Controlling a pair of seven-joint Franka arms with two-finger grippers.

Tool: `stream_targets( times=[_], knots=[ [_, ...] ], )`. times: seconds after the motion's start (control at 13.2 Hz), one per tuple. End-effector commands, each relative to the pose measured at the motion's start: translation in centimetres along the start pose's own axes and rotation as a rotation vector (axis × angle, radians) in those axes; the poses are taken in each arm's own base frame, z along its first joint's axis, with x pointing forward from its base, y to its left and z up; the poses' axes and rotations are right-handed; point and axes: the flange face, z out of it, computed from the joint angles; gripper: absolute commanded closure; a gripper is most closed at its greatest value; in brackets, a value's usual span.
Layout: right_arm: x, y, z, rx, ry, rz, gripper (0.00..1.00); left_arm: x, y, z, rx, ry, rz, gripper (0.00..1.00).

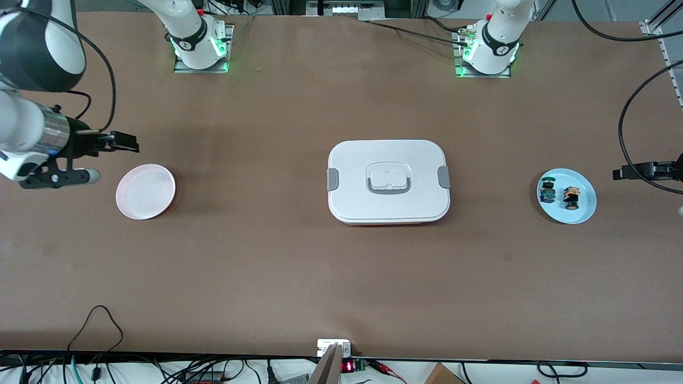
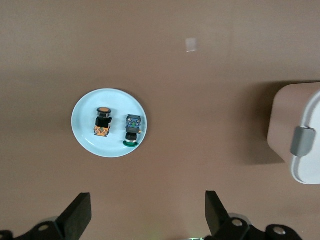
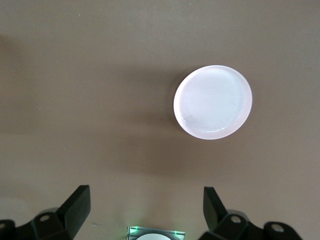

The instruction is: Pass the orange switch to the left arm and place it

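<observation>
A: Where's the orange switch (image 1: 571, 197) right now?

B: Lying on the light blue plate (image 1: 584, 189) at the left arm's end of the table, just beside the blue switch with the green cap (image 1: 546, 191). Nothing is touching it.

A: And the left gripper (image 2: 145, 212)?

B: Up in the air over bare table near that plate, fingers spread wide and empty. In its wrist view the plate and both switches sit clear of the fingertips.

A: The box (image 1: 388, 181)?

B: In the middle of the table, lid on and latched, between the blue plate and the pink plate (image 1: 145, 191), well apart from each.

A: The right gripper (image 3: 145, 212)?

B: Also spread wide with nothing in it, hanging beside the pink plate at the right arm's end. That plate is bare.

A: So how far along?

B: I'd judge it practically finished: the pick-up, the handover past the box and the set-down, on the blue plate, are all done.
</observation>
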Motion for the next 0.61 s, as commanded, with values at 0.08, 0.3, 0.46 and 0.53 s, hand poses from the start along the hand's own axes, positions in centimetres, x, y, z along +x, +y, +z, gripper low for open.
stream_targets(
  times=[0.08,0.3,0.46,0.53],
  knots=[
    [-1.5,1.3,-2.0,-0.105,0.010,0.023,0.00,-3.9,7.7,-5.2,0.127,0.059,0.018,0.00],
    [-0.8,0.3,-2.0,-0.112,0.069,0.003,0.00,-7.2,5.4,-4.2,0.049,0.069,-0.070,0.00],
    [-1.4,1.7,-1.0,-0.078,0.100,0.025,0.00,-8.7,5.4,-2.2,0.070,0.106,-0.085,0.00],
    [-2.1,1.7,-0.9,-0.075,0.122,0.024,0.00,-9.4,5.3,-1.5,0.076,0.119,-0.091,0.00]
  ],
)
